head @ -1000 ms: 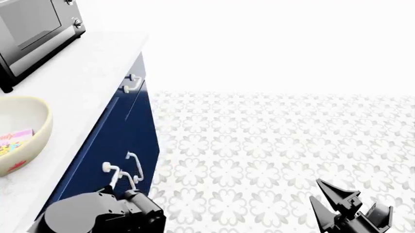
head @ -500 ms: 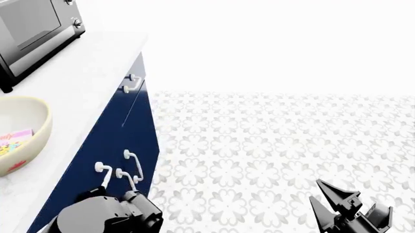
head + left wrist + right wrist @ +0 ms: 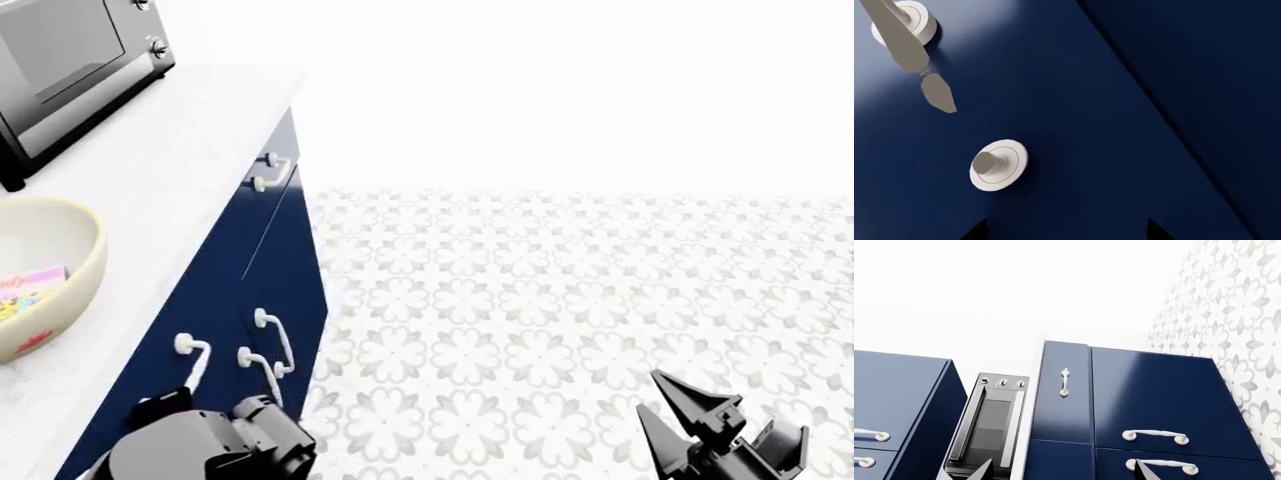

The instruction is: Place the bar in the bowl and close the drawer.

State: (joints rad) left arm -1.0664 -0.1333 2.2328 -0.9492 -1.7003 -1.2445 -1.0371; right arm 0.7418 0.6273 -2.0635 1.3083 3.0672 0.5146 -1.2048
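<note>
Bar (image 3: 30,280) lies inside bowl (image 3: 47,290) on counter. Left gripper (image 3: 200,440) presses drawer (image 3: 227,330) front beside bowl; its fingers empty, opening indeterminate. Right gripper (image 3: 694,420) open, empty. Risk: off-centre push skids off, leaving drawer ajar.

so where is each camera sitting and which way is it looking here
Head view: high on the robot, looking down over the white counter edge, the bowl and patterned floor; both arms show at the bottom edge.
Left wrist view: close against the navy drawer front, facing a white handle mount; only dark fingertip points show.
Right wrist view: low and farther back, facing the cabinets and toaster oven.
Shared: all three show navy fronts with white handles.
</note>
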